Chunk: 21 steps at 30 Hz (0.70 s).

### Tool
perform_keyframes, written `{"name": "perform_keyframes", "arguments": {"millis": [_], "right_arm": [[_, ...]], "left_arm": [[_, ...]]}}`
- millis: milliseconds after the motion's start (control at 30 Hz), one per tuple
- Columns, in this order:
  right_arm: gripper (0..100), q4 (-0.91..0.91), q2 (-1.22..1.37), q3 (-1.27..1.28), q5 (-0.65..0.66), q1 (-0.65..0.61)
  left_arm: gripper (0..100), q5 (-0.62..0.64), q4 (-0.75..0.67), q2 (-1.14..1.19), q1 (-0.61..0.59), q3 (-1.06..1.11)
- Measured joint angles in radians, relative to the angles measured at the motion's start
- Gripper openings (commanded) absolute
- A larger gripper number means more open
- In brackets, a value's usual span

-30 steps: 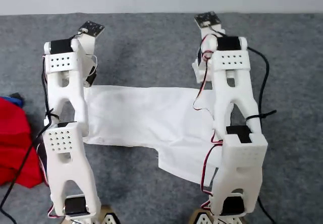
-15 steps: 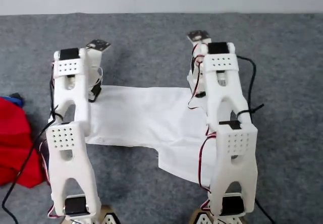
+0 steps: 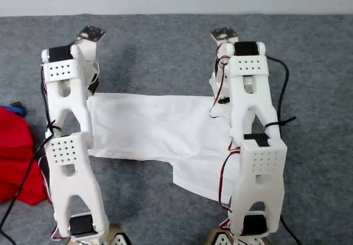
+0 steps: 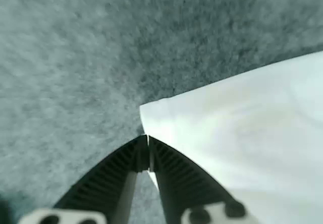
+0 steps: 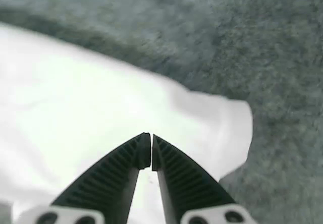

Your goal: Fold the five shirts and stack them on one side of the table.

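Observation:
A white shirt [image 3: 154, 126] lies spread on the grey table between my two arms, with one flap trailing toward the near right. My left gripper [image 3: 94, 88] is at the shirt's far left corner; in the left wrist view the left gripper [image 4: 148, 142] is shut just above the edge of the white cloth [image 4: 242, 118]. At the far right corner, partly hidden under its arm, is my right gripper [image 3: 218, 90]. In its wrist view the right gripper [image 5: 151, 137] is shut above the white shirt [image 5: 91, 98].
A red shirt [image 3: 16, 156] lies bunched at the table's left edge, with a small blue thing [image 3: 16, 110] just beyond it. Grey carpet-like table surface [image 3: 160, 52] stretches behind the shirt and to the right of the right arm.
Both arms drew in toward the middle half a second ago, and now they are back out. The shirt's far corners did not move with the grippers, and its far edge is still spread wide.

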Motion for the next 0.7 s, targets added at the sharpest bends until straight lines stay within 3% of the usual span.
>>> {"name": "perform_keyframes", "arguments": {"millis": [233,567,700], "right_arm": [[1.0,0.052,-0.175,0.071,0.000,-0.018],[1.0,0.054,-0.456,0.612,0.000,-0.072],[1.0,0.054,-0.534,0.687,-0.005,-0.078]], "left_arm": [[1,-0.020,0.000,-0.265,0.040,0.288],[1,-0.058,0.000,-0.532,0.068,0.678],[1,-0.092,0.000,-0.555,0.097,0.758]]}}
